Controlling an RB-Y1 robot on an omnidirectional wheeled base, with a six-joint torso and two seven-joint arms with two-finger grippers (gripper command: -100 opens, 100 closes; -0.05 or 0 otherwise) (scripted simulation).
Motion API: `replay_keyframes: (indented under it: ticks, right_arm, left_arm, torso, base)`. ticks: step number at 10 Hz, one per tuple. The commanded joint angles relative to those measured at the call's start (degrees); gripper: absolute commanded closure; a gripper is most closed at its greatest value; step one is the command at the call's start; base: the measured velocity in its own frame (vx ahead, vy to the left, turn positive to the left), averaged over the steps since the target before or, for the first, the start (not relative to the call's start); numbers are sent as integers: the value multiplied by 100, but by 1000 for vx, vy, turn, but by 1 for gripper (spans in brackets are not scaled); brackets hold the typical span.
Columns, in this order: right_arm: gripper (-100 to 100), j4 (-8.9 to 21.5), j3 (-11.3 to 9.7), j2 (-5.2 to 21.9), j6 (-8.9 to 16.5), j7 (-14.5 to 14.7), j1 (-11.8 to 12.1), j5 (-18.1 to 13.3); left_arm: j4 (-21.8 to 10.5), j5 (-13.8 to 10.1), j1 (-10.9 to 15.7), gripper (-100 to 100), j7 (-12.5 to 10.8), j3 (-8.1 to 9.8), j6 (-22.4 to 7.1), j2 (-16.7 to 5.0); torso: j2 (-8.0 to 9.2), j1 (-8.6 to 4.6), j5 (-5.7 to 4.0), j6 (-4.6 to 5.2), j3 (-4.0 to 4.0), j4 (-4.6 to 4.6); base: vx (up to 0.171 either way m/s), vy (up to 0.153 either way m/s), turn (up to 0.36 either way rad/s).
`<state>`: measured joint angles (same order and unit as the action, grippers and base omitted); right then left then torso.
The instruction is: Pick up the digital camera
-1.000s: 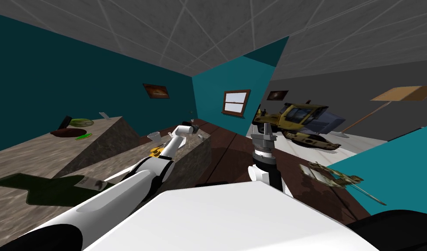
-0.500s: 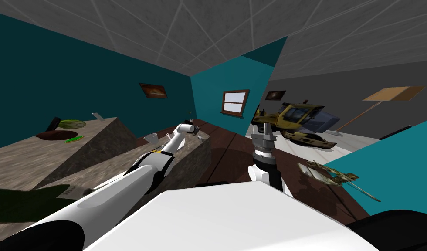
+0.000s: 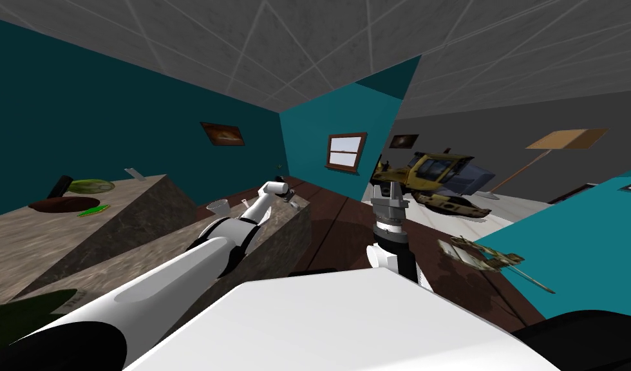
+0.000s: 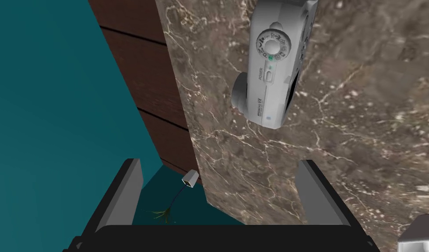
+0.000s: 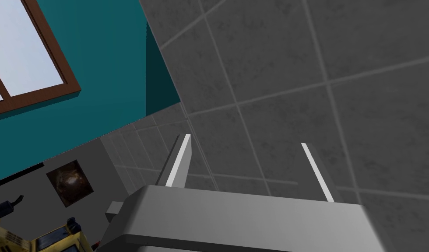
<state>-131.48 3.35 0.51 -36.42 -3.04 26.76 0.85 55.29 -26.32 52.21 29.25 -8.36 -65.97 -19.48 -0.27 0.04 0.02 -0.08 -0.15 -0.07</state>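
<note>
1. the digital camera [image 4: 270,70], silver-grey with a round dial on its top face, lies on the brown marbled counter [image 4: 362,131], close to the counter's edge
2. the left gripper [image 4: 220,162] hovers above that same edge of the counter, looking down on it; its two fingers stand wide apart with nothing between them
3. one left finger [image 4: 312,188] is over the counter top, the other [image 4: 126,188] hangs past the counter's edge, over the teal surface below
4. the camera is ahead of the left fingertips and well apart from both, untouched, its long side running roughly along the counter's edge
5. the dark wood floor [image 4: 135,65] shows just beyond the counter's edge
6. in the head view the left arm reaches out along the counter toward its far end, where a small white cup [image 3: 217,207] stands on the counter near the forearm
7. the right gripper [image 5: 245,141] is off the counter, beside its end, pointing upward; its fingers are spread wide and hold nothing
</note>
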Motion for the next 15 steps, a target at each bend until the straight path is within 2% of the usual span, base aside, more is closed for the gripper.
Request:
replay_keyframes:
  ticks: [1, 2, 3, 5, 7, 8, 11, 13, 15]
  right_arm:
    - [0, 0, 0, 0, 0, 0, 0, 0]
    - [0, 0, 0, 0, 0, 0, 0, 0]
    - [0, 0, 0, 0, 0, 0, 0, 0]
    - [0, 0, 0, 0, 0, 0, 0, 0]
    - [0, 0, 0, 0, 0, 0, 1, 0]
    - [0, 0, 0, 0, 0, 0, 0, 0]
    - [0, 0, 0, 0, 0, 0, 1, 0]
    - [0, 0, 0, 0, 0, 0, 0, 0]
    - [0, 0, 0, 0, 0, 0, 0, 0]
  left_arm:
    - [-161, -14, 59, -100, 11, -41, -203, 0]
    - [-379, -57, 228, -100, 52, -112, -424, 3]
    - [-465, -57, 228, -100, 52, -112, -464, 3]
    - [-892, -127, 505, -100, 122, -244, -840, 20]
    - [-1174, -155, 611, -100, 151, -305, -1112, 33]
    - [-1254, -155, 611, -100, 151, -305, -1112, 33]
    - [-1787, -209, 789, -100, 208, -445, -1513, 85]
    - [-1952, -223, 783, -100, 223, -493, -1618, 121]
    - [-1839, -220, 742, -100, 196, -490, -1666, 104]
  torso:
    - [0, 0, 0, 0, 0, 0]
    - [0, -1, 0, -2, -1, -1]
    - [-5, -2, 0, -1, -3, -1]
    - [-3, -1, 0, 0, -2, -1]
    - [-11, -1, 1, -3, -8, -4]
    - [-10, -5, -1, -1, -6, -3]
    - [-12, -8, -2, -1, -7, -3]
    - [7, -11, -2, -3, 2, -1]
    - [19, -5, -1, -3, 10, 3]
  base:
    - [57, 3, -25]
    - [69, -1, -40]
    - [57, 3, -25]
    - [80, 8, -57]
    - [79, -4, -26]
    - [54, -3, -17]
    - [76, -15, -27]
    - [24, -22, 12]
    - [0, 0, 0]
